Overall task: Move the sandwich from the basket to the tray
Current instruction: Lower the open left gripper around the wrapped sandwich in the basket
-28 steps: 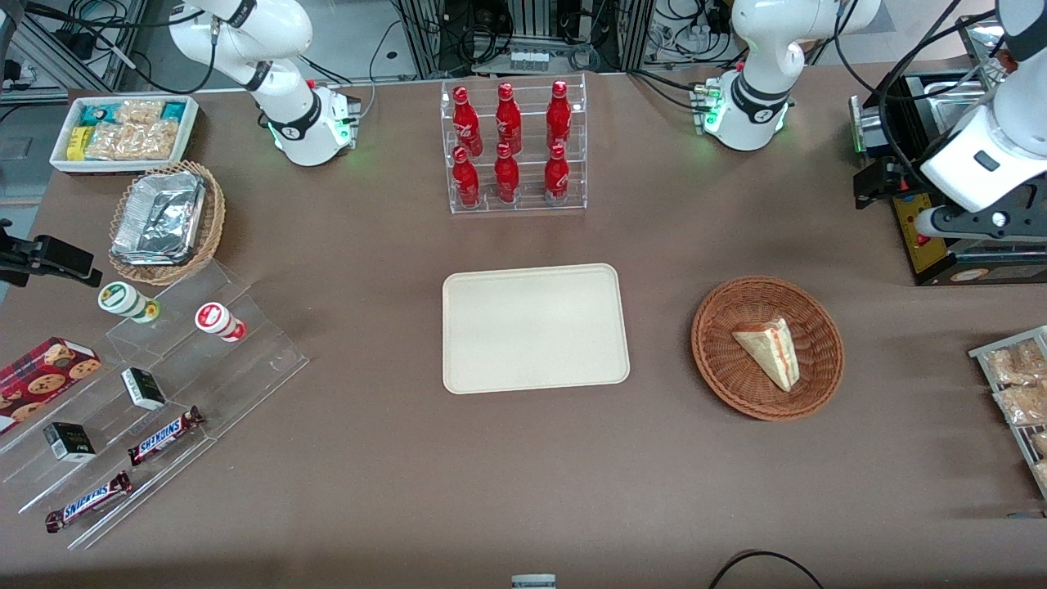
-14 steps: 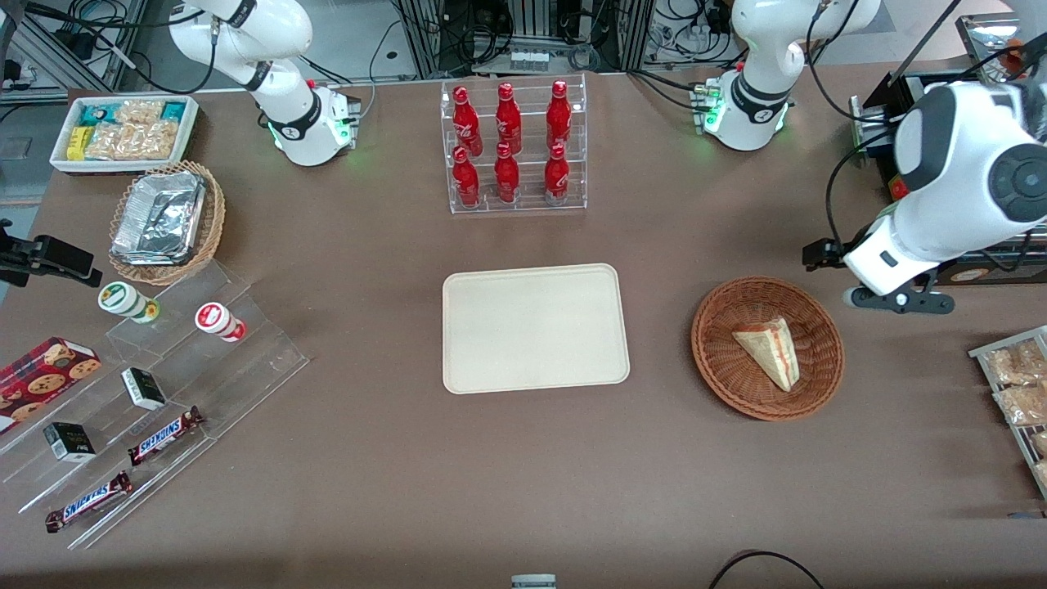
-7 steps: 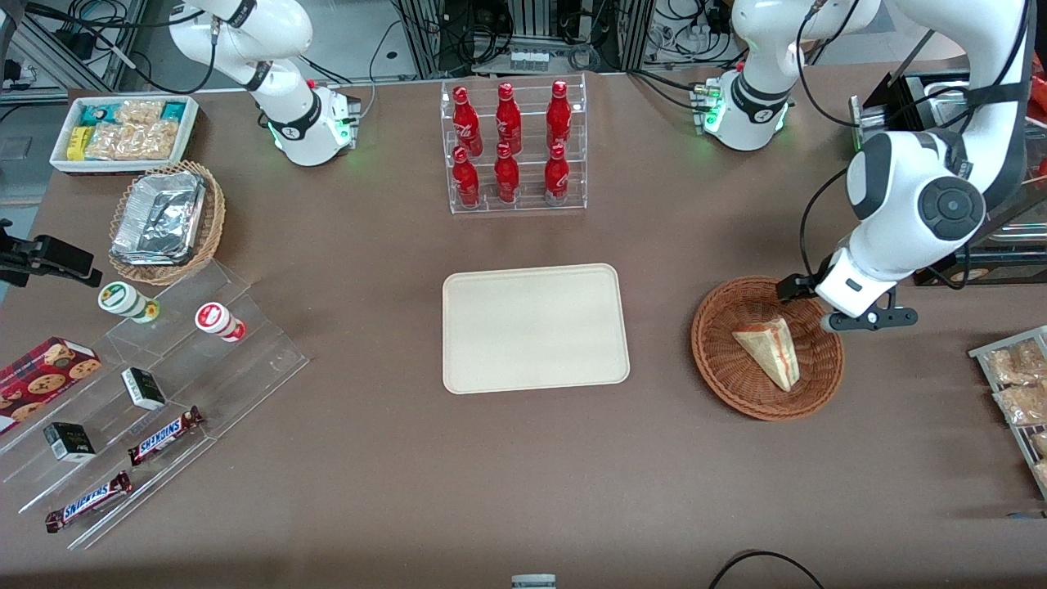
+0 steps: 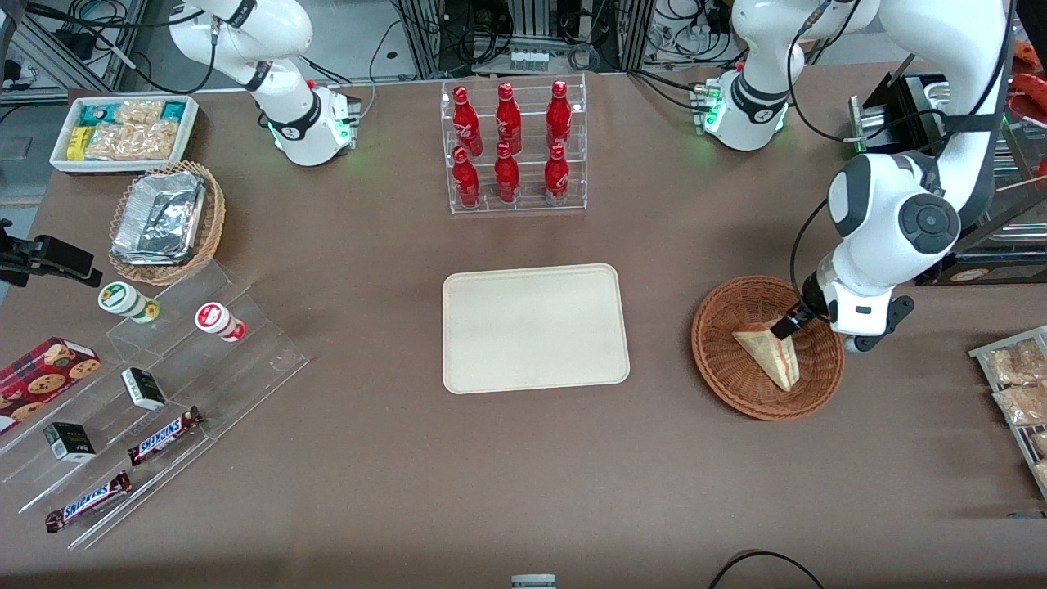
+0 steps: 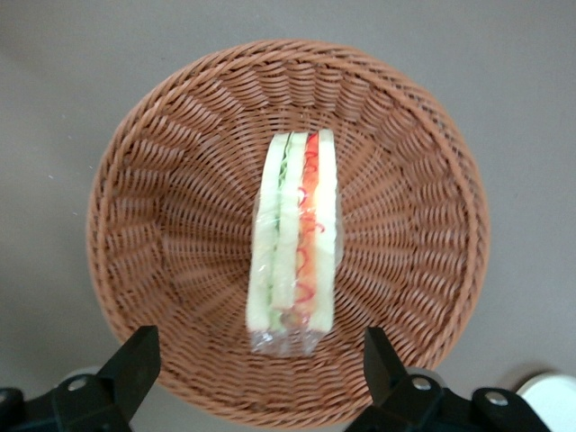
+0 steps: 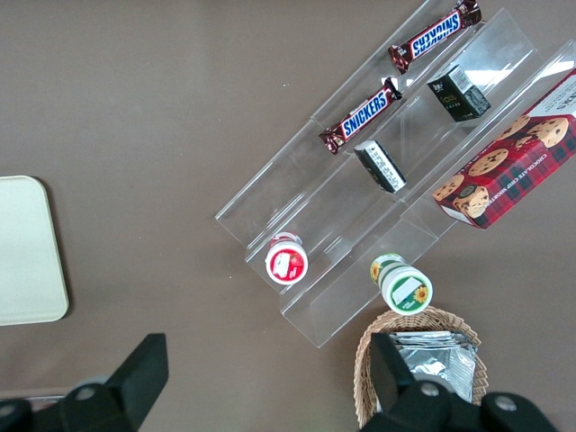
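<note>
A robot arm's pincer [image 5: 256,360] hangs spread wide above the sandwich [image 4: 770,352], which lies wrapped in clear film in the round reddish basket [image 4: 720,360] at the right of the front frame; the fingers [image 5: 133,360] stand well clear of either bread face and hold nothing. The cream tray [image 4: 536,327] waits bare at centre frame on the bench [image 4: 523,458], well apart from the basket.

The risks, judged from here: the wedge is soft and its film slick, so a squeeze too hard could crush the filling, while one too light or too near the narrow tip could let it slip out on the way across. Coming down off-line, a finger might land on the bread, or catch the wicker weave and drag the light basket along.

The count: one sandwich, one reddish basket, one tray. At upper centre, a clear rack holds six red bottles [image 4: 507,139]. At the left of the frame sit one white bin of snack packets [image 4: 123,131], one paler basket of foil containers [image 4: 164,221], and a clear stepped stand with two small cups [image 4: 219,321], two dark little boxes [image 4: 143,388] and two Snickers bars [image 4: 164,435], a single cookie box [image 4: 45,372] beside it
</note>
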